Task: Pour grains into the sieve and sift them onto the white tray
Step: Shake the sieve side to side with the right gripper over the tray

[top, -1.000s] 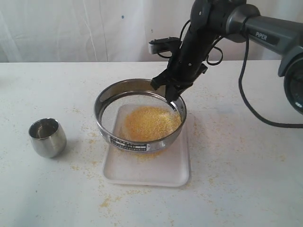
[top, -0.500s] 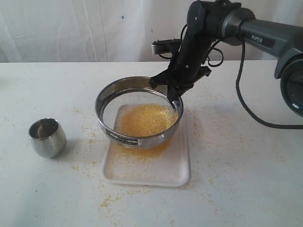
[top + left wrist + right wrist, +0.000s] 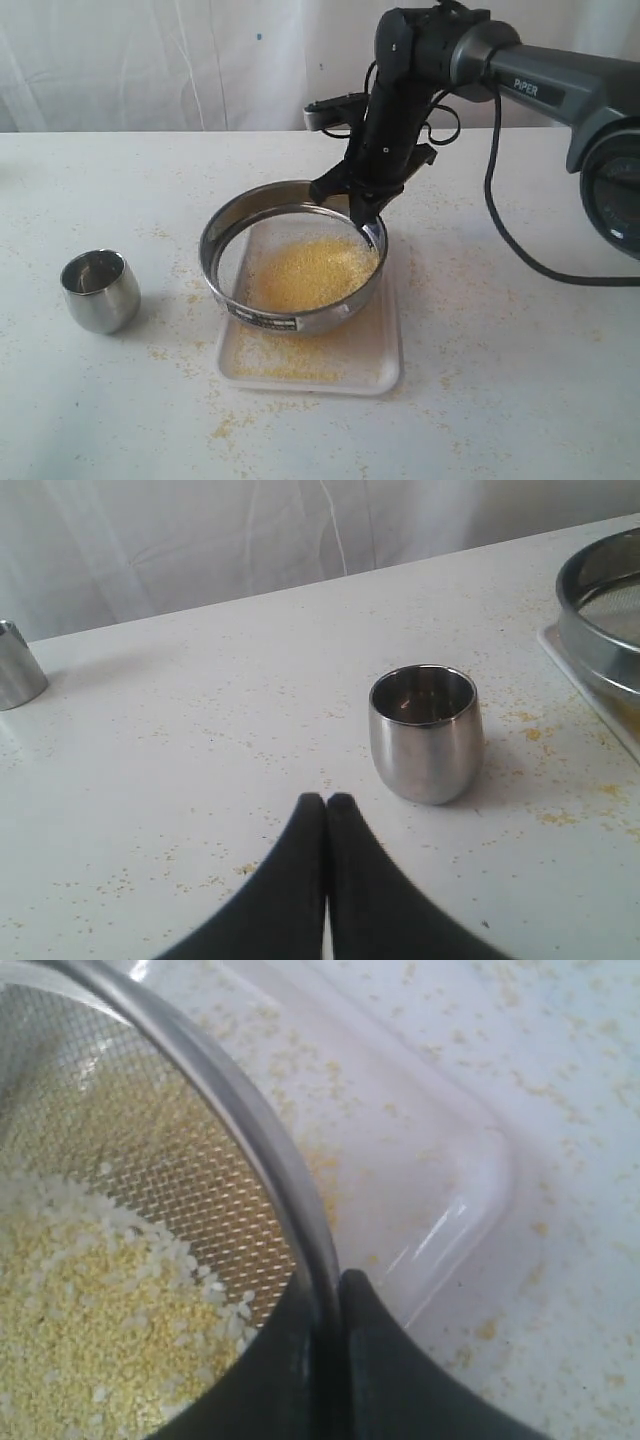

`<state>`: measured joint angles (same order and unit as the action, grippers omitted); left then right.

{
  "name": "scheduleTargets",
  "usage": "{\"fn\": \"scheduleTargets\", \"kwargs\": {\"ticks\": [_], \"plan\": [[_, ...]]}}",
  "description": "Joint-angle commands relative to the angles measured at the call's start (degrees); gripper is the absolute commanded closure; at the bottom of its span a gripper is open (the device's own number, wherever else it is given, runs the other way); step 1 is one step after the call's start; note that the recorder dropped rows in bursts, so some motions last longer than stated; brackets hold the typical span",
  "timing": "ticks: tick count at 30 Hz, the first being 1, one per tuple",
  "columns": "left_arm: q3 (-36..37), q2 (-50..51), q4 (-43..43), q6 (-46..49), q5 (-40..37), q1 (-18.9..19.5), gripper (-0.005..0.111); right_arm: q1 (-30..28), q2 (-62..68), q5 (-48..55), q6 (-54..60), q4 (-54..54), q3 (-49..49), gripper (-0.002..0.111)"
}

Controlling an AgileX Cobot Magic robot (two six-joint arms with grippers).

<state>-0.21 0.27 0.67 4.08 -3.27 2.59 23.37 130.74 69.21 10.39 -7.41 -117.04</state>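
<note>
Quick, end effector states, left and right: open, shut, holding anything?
Left end effector: closed, empty, near the steel cup.
Right end effector: closed on the rim of the sieve, which is over the white tray.

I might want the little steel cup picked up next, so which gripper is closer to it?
Left. The left gripper sits shut just short of the steel cup; the right gripper is farther off, clamped on the sieve rim.

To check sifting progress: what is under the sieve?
The white tray, with sifted grains scattered on its near part. What lies directly beneath the sieve is covered by its mesh and grain pile.
</note>
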Motion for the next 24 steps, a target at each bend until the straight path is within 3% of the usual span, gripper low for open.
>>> {"fn": "scheduleTargets", "kwargs": {"ticks": [1,3,4,6,9,10,11,14,15,18,20,21,22,24], "plan": [[0.21,-0.27,0.79,0.2,0.22,0.12,0.107,-0.07,-1.32,0.75,15.97,-11.17,-0.25,0.108],[0.21,-0.27,0.79,0.2,0.22,0.12,0.107,0.0,-1.59,0.75,12.62,-5.51,-0.24,0.108],[0.21,-0.27,0.79,0.2,0.22,0.12,0.107,0.0,-1.62,-2.82,1.52,2.28,-0.24,0.108],[0.21,-0.27,0.79,0.2,0.22,0.12,0.107,-0.65,-1.72,-3.71,-11.53,7.41,-0.24,0.108],[0.21,-0.27,0.79,0.2,0.22,0.12,0.107,-0.41,-1.45,0.75,11.86,-6.37,-0.24,0.108],[0.21,-0.27,0.79,0.2,0.22,0.12,0.107,-0.05,-1.6,0.75,16.09,-6.43,0.39,0.108],[0.21,-0.27,0.79,0.2,0.22,0.12,0.107,-0.05,-1.61,0.75,14.35,-2.52,0.4,0.108],[0.21,-0.27,0.79,0.2,0.22,0.12,0.107,-0.51,-1.61,-2.32,-10.39,9.15,0.4,0.108],[0.21,-0.27,0.79,0.2,0.22,0.12,0.107,-0.6,-1.61,-0.91,-6.91,4.96,0.4,0.108],[0.21,-0.27,0.79,0.2,0.22,0.12,0.107,-0.37,-1.51,0.75,18.39,-8.88,0.51,0.108],[0.21,-0.27,0.79,0.2,0.22,0.12,0.107,-0.63,-1.51,-2.06,6.13,-0.89,0.51,0.108],[0.21,-0.27,0.79,0.2,0.22,0.12,0.107,-1.16,-1.74,-4.12,-7.37,4.05,0.51,0.108],[0.21,-0.27,0.79,0.2,0.22,0.12,0.107,-1.46,-1.75,-3.62,-13.18,3.21,0.51,0.108],[0.21,-0.27,0.79,0.2,0.22,0.12,0.107,-1.45,-1.75,0.75,13.43,-12.31,0.51,0.108]]}}
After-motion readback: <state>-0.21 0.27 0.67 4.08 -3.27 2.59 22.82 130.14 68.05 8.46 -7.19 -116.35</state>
